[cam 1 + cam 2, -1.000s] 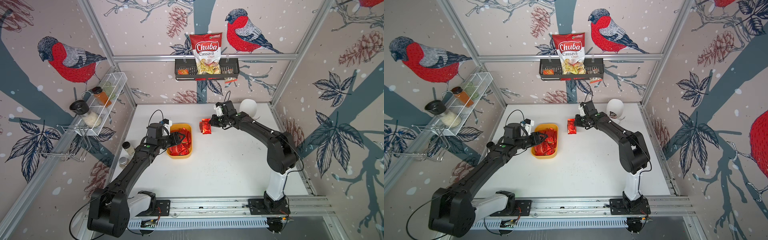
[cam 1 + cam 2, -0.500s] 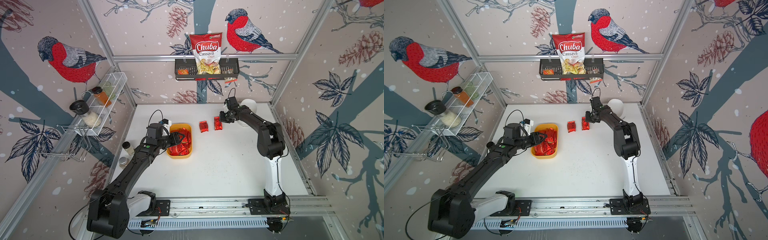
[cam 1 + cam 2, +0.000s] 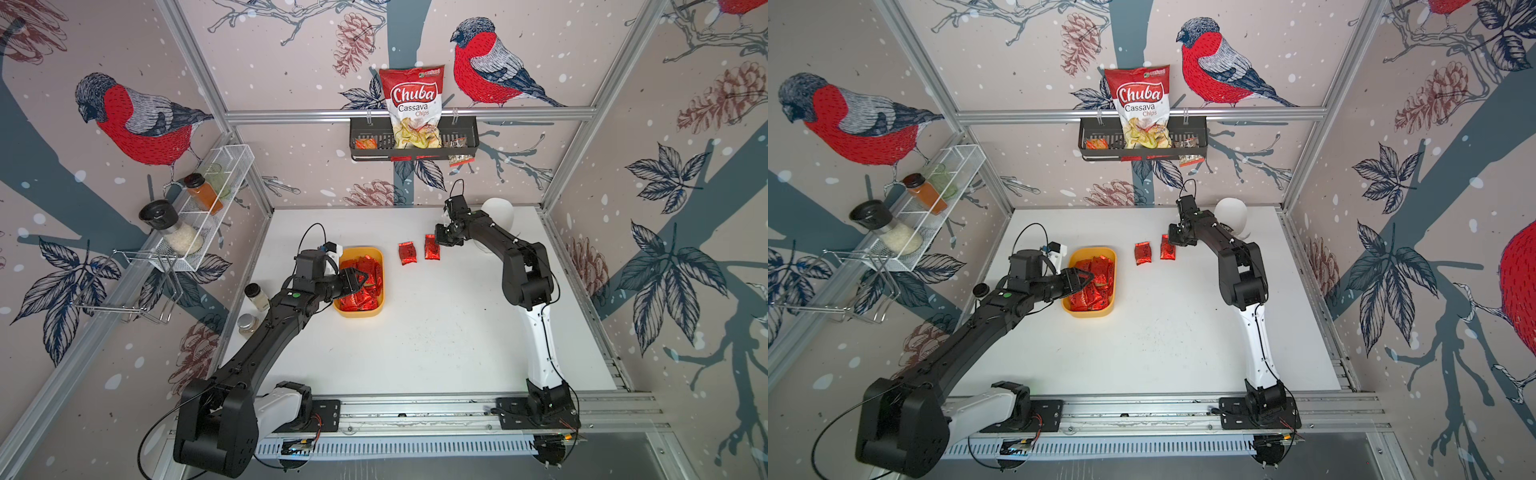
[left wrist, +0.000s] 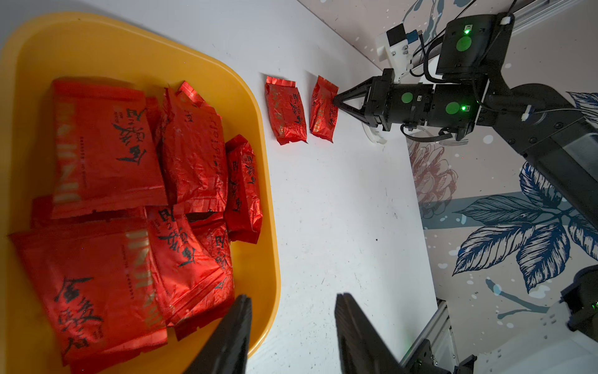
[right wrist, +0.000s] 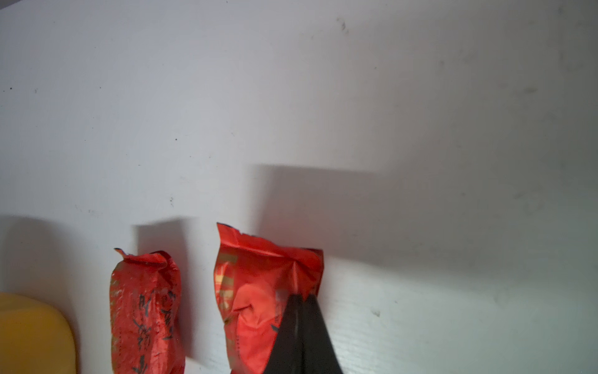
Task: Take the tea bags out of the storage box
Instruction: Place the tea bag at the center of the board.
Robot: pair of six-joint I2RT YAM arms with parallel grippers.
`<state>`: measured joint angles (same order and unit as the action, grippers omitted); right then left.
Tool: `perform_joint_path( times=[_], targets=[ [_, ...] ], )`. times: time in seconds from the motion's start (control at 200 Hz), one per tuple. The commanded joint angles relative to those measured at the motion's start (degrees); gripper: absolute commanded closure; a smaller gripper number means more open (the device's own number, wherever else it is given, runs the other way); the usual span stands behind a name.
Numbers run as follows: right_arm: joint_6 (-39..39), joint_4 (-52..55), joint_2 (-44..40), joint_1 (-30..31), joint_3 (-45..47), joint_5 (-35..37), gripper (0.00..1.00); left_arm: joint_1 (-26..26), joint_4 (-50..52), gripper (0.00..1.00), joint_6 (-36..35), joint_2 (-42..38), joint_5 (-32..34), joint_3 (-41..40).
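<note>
The yellow storage box (image 3: 360, 314) (image 3: 1088, 312) sits left of the table's middle, with several red foil tea bags (image 3: 362, 286) (image 4: 106, 145) piled inside. My left gripper (image 3: 359, 277) (image 4: 293, 296) hovers open over the box. One finger is over the bags and the other is outside the rim (image 4: 270, 226). Two tea bags (image 3: 407, 253) lie side by side on the table to the right of the box (image 5: 144, 311). My right gripper (image 3: 439, 240) (image 5: 301, 299) is shut on the far corner of the right-hand tea bag (image 3: 432, 248) (image 5: 255, 291), which rests on the table.
A white rounded mug (image 3: 498, 212) stands behind the right arm near the back wall. Two small jars (image 3: 256, 296) (image 3: 247, 324) stand at the table's left edge. A black wall basket (image 3: 413, 143) with a chips bag and a white wire rack (image 3: 199, 208) hang on the walls.
My right gripper has carried a tea bag to the right, away from the first bag, and set it down beside it, still pinched. The left arm has not moved.
</note>
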<state>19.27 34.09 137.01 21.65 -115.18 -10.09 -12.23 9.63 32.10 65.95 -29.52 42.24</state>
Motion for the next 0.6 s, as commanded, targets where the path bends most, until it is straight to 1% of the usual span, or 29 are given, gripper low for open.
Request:
perform_joint_path(
  times=[0.0, 0.115, 0.2, 0.245, 0.415, 0.49, 0.595],
  targets=[
    [-1.33, 0.98, 0.48, 0.06, -0.95, 1.42, 0.81, -0.07, 0.02, 0.52, -1.12, -0.24, 0.77, -0.31],
    [-1.5, 1.0, -0.26, 0.15, -1.27, 2.57, 0.63, -0.04, 0.63, 0.53, -1.23, -0.76, 1.52, -0.31],
    [-1.66, 1.05, -1.75, 0.49, -1.19, 4.03, 0.54, -0.03, 1.23, 0.52, -1.07, -1.48, 2.79, -0.32],
    [-1.82, 1.23, -2.87, 0.96, -1.0, 5.26, 0.52, 0.01, 1.88, 0.52, -1.07, -1.86, 3.85, -0.11],
    [-2.98, 1.16, -8.43, 4.9, 1.35, 9.53, 0.49, 0.8, 5.17, 0.51, -1.18, -2.79, 10.06, 0.56],
    [-2.76, 0.5, -11.32, 7.32, 3.23, 10.46, 0.49, 2.76, 5.83, 0.51, -1.29, -2.93, 10.34, 0.43],
    [-2.18, -1.08, -15.19, 11.26, 6.01, 10.67, 0.49, 6.78, 5.85, 0.51, -1.26, -3.2, 9.38, -0.46]
  ],
)
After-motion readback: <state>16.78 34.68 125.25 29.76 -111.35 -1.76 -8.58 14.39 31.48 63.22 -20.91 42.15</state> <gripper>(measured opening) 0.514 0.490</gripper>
